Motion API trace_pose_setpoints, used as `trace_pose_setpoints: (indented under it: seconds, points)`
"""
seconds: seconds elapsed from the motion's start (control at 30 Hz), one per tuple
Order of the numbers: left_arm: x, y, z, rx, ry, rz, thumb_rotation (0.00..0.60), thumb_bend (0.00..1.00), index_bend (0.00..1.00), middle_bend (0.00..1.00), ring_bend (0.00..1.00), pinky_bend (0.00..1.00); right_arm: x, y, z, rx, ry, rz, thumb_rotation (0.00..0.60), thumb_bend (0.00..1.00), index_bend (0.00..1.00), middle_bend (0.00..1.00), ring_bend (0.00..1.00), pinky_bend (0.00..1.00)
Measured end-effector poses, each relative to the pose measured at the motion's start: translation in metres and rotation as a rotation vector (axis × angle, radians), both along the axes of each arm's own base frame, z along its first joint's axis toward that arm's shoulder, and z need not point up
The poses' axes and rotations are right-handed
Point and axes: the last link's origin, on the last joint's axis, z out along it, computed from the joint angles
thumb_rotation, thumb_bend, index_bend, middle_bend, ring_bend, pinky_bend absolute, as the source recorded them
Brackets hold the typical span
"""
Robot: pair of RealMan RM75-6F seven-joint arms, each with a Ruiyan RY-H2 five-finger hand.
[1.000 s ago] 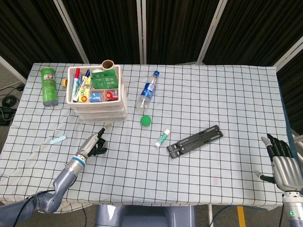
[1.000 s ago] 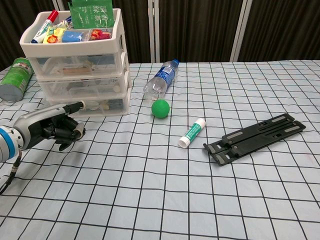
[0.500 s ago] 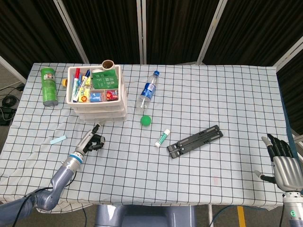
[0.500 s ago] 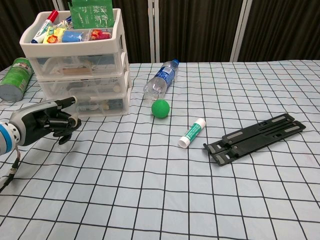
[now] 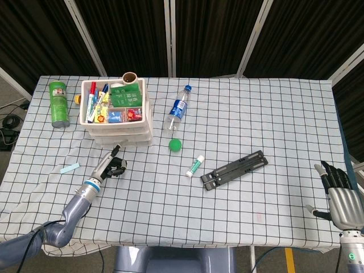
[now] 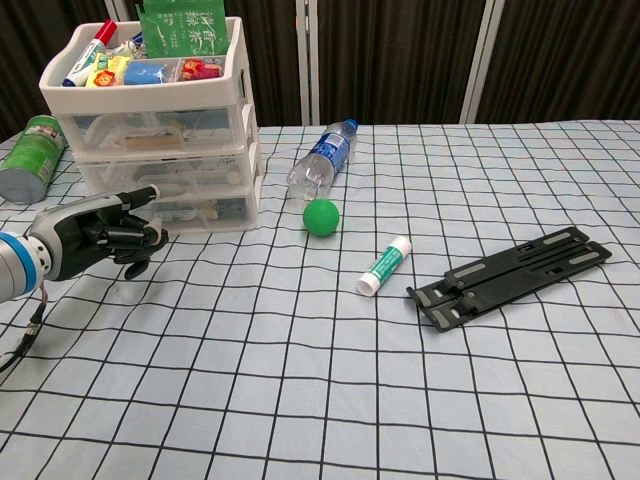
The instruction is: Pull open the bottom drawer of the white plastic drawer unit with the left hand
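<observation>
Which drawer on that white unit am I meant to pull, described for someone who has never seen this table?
Find the white plastic drawer unit at the table's far left corner, its open top tray crammed with markers and packets. The bottom drawer is the lowest of its clear-fronted drawers, right on the checked cloth. Unlike the drawer above, it has the left hand directly in front of it.

One white plastic drawer unit (image 5: 118, 116), upper left of head view, four tiers: open top tray plus three drawers, bottom drawer (image 6: 205, 212) lowest. One green can (image 5: 58, 104) at far left. One water bottle (image 5: 177, 112), blue label, lying upper centre. One green ball (image 5: 175, 144) below bottle. One small white tube (image 5: 194, 165), green label. One black flat rack (image 5: 234, 169), centre right. One pale blue strip (image 5: 70, 168) at left. Two hands: left hand (image 6: 98, 235), right hand (image 5: 340, 200). Markers and packets in top tray too crowded to count.
</observation>
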Motion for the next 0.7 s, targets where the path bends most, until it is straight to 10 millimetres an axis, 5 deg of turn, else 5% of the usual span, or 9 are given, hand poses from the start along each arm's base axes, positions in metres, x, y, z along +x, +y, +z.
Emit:
trace_pose_setpoints:
  seconds: [0.7]
  points:
    - [0.0061, 0.0093, -0.0027, -0.008, 0.001, 0.005, 0.600, 0.78, 0.00, 0.82, 0.88, 0.75, -0.0008, -0.0007, -0.0012, 0.007, -0.001, -0.006, 0.600, 0.02, 0.00, 0.00, 0.00, 0.00]
